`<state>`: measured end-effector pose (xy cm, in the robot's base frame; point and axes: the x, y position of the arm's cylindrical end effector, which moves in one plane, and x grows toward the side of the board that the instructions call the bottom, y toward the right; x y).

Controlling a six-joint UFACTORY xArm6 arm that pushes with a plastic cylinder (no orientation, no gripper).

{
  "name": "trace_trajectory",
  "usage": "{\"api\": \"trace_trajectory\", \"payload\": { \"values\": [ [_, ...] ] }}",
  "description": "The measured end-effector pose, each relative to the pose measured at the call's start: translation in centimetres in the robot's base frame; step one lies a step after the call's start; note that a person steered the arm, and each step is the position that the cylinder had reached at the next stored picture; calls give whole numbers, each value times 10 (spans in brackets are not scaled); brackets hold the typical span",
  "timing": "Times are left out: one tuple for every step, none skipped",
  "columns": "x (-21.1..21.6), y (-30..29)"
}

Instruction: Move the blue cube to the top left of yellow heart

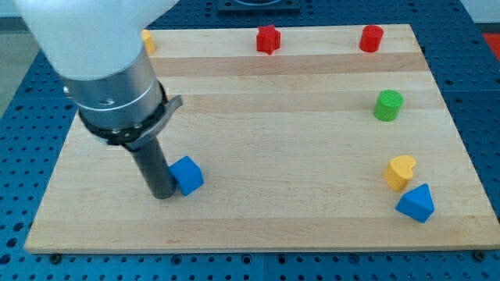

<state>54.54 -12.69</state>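
The blue cube (187, 174) lies on the wooden board at the lower left of the view. My tip (162, 194) stands right against the cube's left side, touching it. The yellow heart (400, 172) lies far off at the view's right, near the board's lower right. About half the width of the board lies between the cube and the heart.
A blue triangular block (416, 204) lies just below and right of the heart. A green cylinder (387, 104) is above the heart. A red star-like block (268, 39) and a red cylinder (371, 37) sit along the top edge. A yellow block (148, 41) peeks out behind the arm.
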Motion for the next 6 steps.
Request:
{"api": "trace_trajectory", "payload": {
  "values": [
    [-14, 11],
    [-29, 28],
    [-38, 50],
    [-42, 80],
    [-44, 119],
    [-56, 127]
  ]
}}
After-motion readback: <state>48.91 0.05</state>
